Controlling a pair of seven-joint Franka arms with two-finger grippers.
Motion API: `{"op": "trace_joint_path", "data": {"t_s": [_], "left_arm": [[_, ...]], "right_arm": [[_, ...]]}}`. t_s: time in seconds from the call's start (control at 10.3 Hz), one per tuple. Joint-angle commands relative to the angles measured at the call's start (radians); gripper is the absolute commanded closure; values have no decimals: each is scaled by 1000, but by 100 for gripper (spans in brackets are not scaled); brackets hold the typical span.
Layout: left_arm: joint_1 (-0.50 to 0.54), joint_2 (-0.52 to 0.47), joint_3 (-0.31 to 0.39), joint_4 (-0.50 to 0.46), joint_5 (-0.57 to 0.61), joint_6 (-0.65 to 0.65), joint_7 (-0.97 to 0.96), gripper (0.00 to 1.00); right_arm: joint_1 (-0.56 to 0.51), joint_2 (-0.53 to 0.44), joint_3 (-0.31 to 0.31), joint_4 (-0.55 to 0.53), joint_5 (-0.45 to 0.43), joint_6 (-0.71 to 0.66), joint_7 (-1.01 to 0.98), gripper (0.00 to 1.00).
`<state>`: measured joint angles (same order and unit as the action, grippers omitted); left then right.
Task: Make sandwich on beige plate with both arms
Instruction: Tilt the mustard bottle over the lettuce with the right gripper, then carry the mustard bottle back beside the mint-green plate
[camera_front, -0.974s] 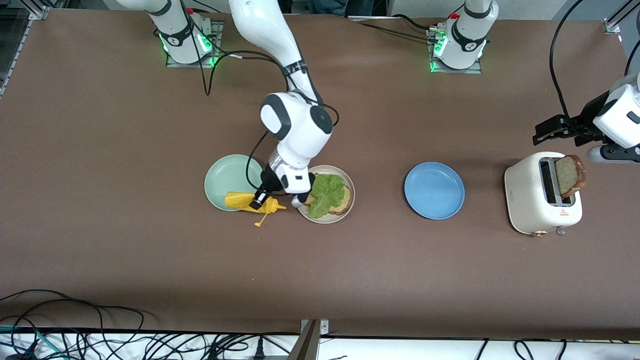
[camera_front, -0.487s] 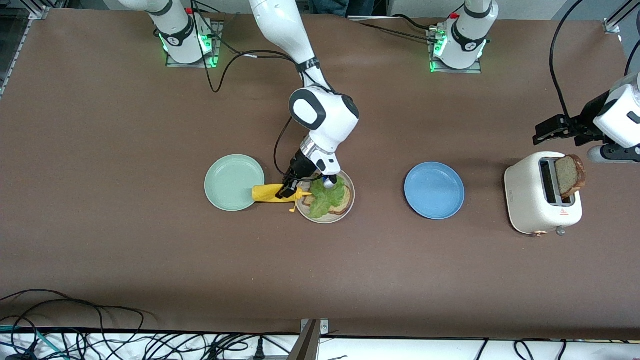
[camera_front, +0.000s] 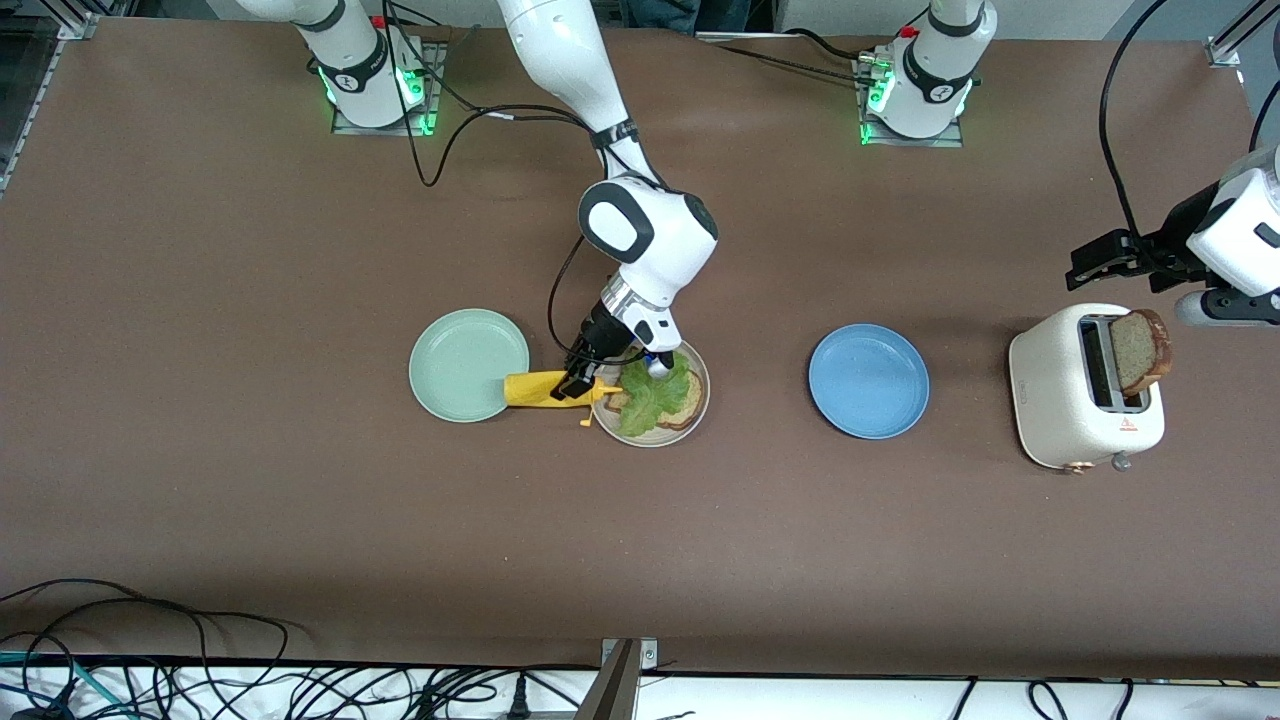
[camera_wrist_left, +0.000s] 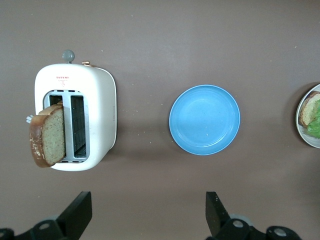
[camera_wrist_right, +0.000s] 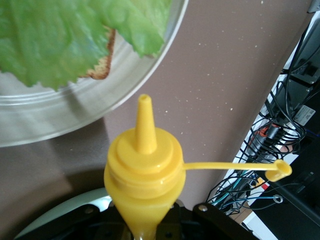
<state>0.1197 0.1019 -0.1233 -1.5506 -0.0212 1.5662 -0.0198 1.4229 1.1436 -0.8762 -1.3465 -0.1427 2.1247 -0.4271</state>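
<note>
Right gripper (camera_front: 578, 382) clamped on yellow bottle (camera_front: 540, 388), nozzle at beige plate (camera_front: 700, 400) rim; left gripper (camera_wrist_left: 147, 220) spread wide, empty, above toaster (camera_front: 1085, 400).

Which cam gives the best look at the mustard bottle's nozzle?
Right wrist view: the yellow bottle fills it, with its open nozzle aimed at the beige plate and its cap dangling. The front view shows the bottle small, lying sideways in the right claw. The left wrist view misses it.

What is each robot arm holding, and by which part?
The right gripper holds the yellow squeeze bottle by its body near the cap. The left gripper is open over the toaster, holding nothing.
</note>
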Motion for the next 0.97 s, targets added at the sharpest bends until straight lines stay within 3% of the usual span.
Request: {"op": "trace_joint_path", "data": {"t_s": [0.0, 0.19, 0.29, 0.58, 0.88], "left_arm": [[0, -7, -3, -2, 14, -6, 14, 0], [0, -7, -3, -2, 14, -6, 15, 0], [0, -7, -3, -2, 14, -6, 15, 0], [0, -7, -3, -2, 14, -6, 15, 0], [0, -7, -3, -2, 12, -6, 15, 0]], "right_arm": [[-12, -31, -32, 23, -14, -15, -33, 100], [-15, -74, -99, 23, 87, -46, -182, 100], [-10, -79, -168, 23, 169, -70, -278, 100], [-18, -110, -395, 20, 473, -158, -586, 100], [-105, -111, -561, 17, 761, -265, -795, 100]]}}
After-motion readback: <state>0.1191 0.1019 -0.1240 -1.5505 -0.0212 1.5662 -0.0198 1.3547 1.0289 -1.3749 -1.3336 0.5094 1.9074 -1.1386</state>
